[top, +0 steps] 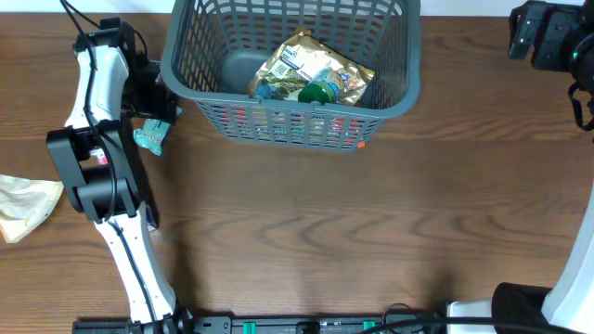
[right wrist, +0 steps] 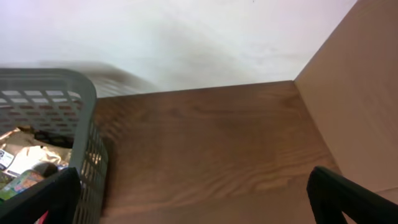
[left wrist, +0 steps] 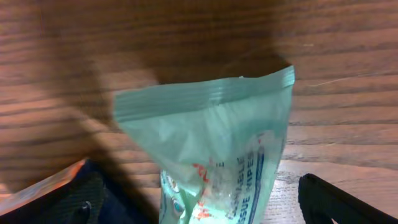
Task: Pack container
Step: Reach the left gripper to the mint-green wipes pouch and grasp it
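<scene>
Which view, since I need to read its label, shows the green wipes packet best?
Left wrist: the wipes packet fills the frame, its printing partly readable. Overhead shows it tiny, left of the container. Right wrist misses it.

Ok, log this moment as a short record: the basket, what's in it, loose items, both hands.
container: grey slotted basket, far side of table
inside: gold-green snack packet visible
left hand: open, fingers either side of wipes packet
wipes packet: teal, on the table left of the container
right hand: open, empty, right of the container
also out: cream bag at left edge
</scene>
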`<state>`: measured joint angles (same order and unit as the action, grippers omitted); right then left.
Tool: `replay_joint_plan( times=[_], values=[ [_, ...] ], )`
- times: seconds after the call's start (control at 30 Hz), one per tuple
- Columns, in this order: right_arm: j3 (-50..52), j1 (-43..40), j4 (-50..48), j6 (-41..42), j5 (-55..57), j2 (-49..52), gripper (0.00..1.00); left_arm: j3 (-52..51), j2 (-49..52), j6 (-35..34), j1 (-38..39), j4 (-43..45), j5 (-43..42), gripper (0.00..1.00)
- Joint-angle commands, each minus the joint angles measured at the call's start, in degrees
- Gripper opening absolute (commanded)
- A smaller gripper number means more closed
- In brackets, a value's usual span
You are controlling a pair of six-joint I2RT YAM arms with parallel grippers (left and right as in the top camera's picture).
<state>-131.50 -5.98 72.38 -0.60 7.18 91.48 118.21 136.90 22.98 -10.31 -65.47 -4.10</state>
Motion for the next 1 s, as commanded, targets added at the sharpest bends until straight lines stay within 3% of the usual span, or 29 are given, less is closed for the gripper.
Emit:
replay_joint_plan(
  times=[0.0, 0.33, 0.47, 0.57, 0.63, 0.77, 0.97],
  values=[
    [0.04, -0.37, 0.52, 0.44, 0.55, 0.39, 0.99, -2.78, 1.38, 0.98, -0.28, 0.42, 0.46, 0.99],
    [0.04, -0.37, 0.98, 0.11, 0.55, 0.37, 0.99, -7.85, 1.33, 0.87, -0.28, 1.07, 0.46, 0.97],
    [0.04, -0.37, 1.73, 0.11, 0.55, 0.37, 0.99, -7.82, 0.9, -1.55, -0.28, 1.11, 0.44, 0.77],
    [0.04, -0.37, 2.78, 0.09, 0.55, 0.37, 0.99, -7.21, 0.66, -5.03, -0.28, 0.94, 0.46, 0.52],
    [0.04, -0.37, 3.41, 0.11, 0.55, 0.39, 0.99, -6.62, 0.24, -7.74, -0.28, 0.44, 0.44, 0.45],
    [0.04, -0.37, 4.33, 0.11, 0.55, 0.37, 0.99, -5.35, -2.21, -12.2, -0.28, -0.24, 0.39, 0.06],
    [0.04, -0.37, 4.76, 0.13, 0.52, 0.39, 0.99, -3.58, -12.79, -15.98, -0.28, -1.11, 0.39, 0.06]
  ],
)
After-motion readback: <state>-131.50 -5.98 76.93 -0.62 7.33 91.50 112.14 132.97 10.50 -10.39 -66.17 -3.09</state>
